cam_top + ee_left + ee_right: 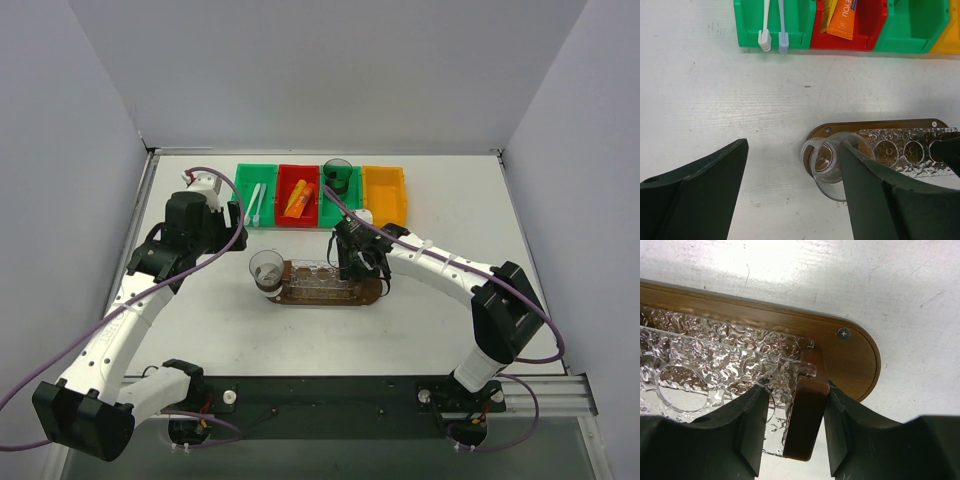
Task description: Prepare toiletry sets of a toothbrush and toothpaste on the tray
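The brown oval tray (372,291) lies mid-table and carries a clear textured rack with round holes (320,278). My right gripper (358,268) is partly open around the brown upright post (807,410) at the tray's right end (855,360). My left gripper (794,145) is open and empty above the table, left of the tray (875,125). In the top view the left gripper (240,222) hovers near the green bin. Two pale toothbrushes (765,22) lie in that bin (256,203). The orange toothpaste (844,20) and the yellow toothpaste (829,12) lie in the red bin (298,197).
A clear cup (267,268) stands on the tray's left end, close to my left gripper's right finger (875,190). A dark green cup (337,175) stands in a second green bin. An orange-yellow bin (385,192) ends the row. White walls enclose the table.
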`<action>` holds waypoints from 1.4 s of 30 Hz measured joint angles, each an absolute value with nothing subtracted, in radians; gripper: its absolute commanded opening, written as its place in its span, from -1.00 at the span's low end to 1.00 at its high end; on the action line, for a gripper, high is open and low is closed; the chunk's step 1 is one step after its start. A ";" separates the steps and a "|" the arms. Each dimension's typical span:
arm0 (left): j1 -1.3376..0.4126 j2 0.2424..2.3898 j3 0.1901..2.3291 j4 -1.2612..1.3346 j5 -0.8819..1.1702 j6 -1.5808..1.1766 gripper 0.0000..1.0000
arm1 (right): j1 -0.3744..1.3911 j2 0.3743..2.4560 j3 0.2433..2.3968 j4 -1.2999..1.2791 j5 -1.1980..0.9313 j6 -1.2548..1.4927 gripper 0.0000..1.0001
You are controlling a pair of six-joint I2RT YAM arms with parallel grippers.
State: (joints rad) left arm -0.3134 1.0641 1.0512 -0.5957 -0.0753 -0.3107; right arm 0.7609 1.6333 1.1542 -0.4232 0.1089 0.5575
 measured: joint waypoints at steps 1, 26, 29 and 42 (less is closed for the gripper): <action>-0.313 1.064 1.051 -0.596 -0.076 -0.311 0.67 | 0.761 1.633 1.154 -0.423 0.110 0.558 -0.19; -0.313 1.064 1.051 -0.598 -0.088 -0.307 0.68 | 0.751 1.555 1.171 -0.482 0.184 0.558 0.12; -0.313 1.064 1.052 -0.598 -0.092 -0.306 0.68 | 0.733 1.484 1.186 -0.514 0.187 0.553 0.08; -0.290 1.063 1.123 -0.608 -0.100 -0.295 0.68 | 0.509 1.544 1.561 -0.569 0.121 0.479 -0.11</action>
